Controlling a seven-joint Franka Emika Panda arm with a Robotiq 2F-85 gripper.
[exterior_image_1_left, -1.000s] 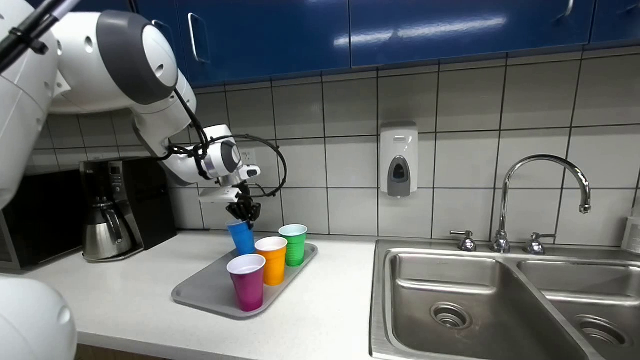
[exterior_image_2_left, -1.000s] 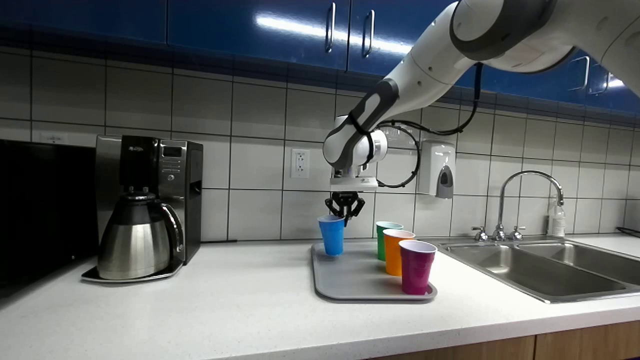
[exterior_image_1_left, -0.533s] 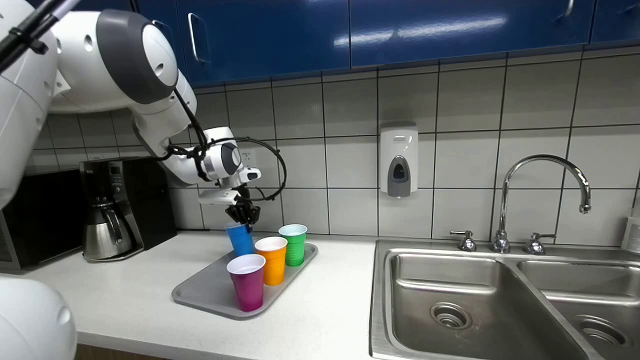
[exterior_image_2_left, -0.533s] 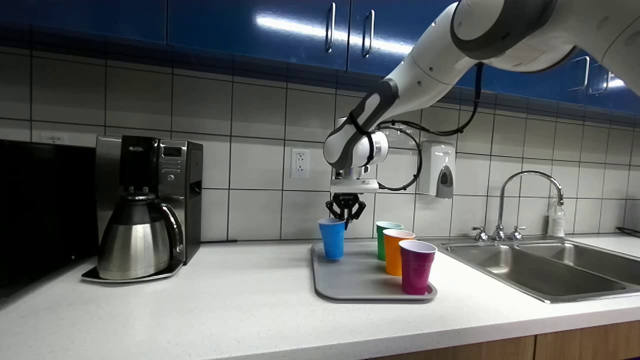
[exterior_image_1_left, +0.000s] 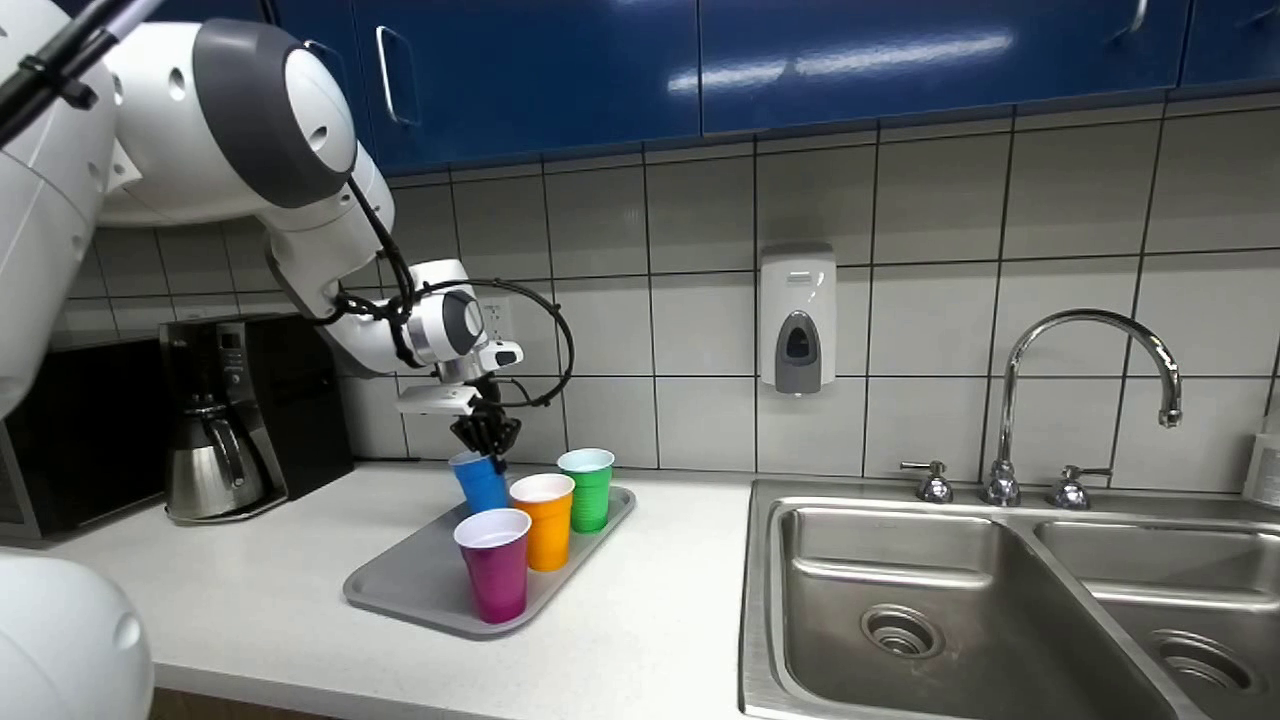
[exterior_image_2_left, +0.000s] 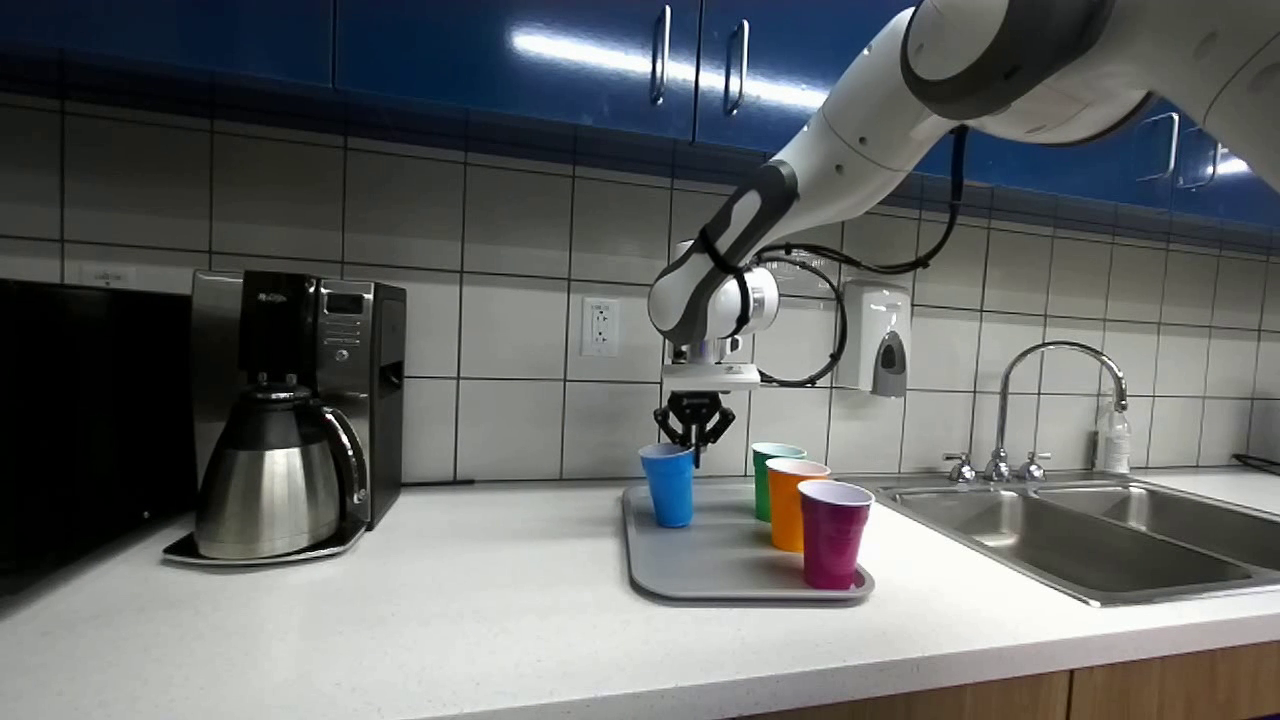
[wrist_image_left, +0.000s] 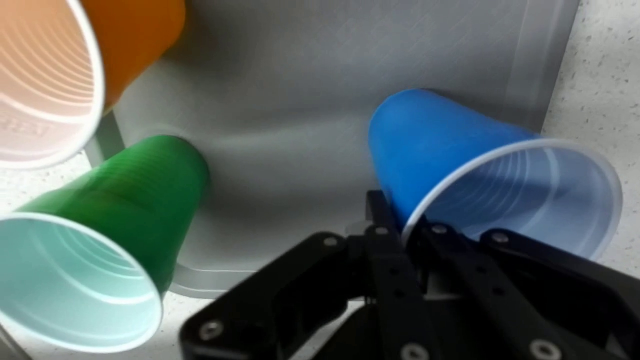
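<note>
The black gripper (wrist_image_left: 404, 225) has its jaws drawn close together, pinching the wall of the blue cup (wrist_image_left: 435, 145): I can make out 1 of its fingers (wrist_image_left: 390, 270) outside the cup and the other inside the rim. The cup is mouth up with a slight lean, over the grey tray (exterior_image_2_left: 700, 565), toward the back on the side of the coffee maker (exterior_image_2_left: 345, 395); from here I can't tell whether its base touches the tray. The wrist view looks down into its pale inside.

Across the tray, 3 more cups stand upright in a row along the opposite edge: the green cup (exterior_image_1_left: 590, 503) at the back, the orange cup (exterior_image_1_left: 548, 533) in the middle and the purple cup (exterior_image_2_left: 835, 545) at the front. In the wrist view the rims of the green and orange ones sit apart, and both are well clear of the fingers.

The white arm (exterior_image_2_left: 840, 165) extends over the tray from above. The tray lies on the pale counter (exterior_image_2_left: 450, 620), between the coffee maker, with its steel jug (exterior_image_2_left: 270, 500), and the sink (exterior_image_1_left: 890, 560), which has 2 basins. A curved tap (exterior_image_1_left: 1007, 410) rises behind the sink, with 2 handles (exterior_image_1_left: 935, 487). On the tiled wall (exterior_image_1_left: 700, 320) I see a soap dispenser (exterior_image_1_left: 798, 290) and a power socket (exterior_image_2_left: 600, 327), and blue cupboards (exterior_image_2_left: 500, 80) run along the top.
</note>
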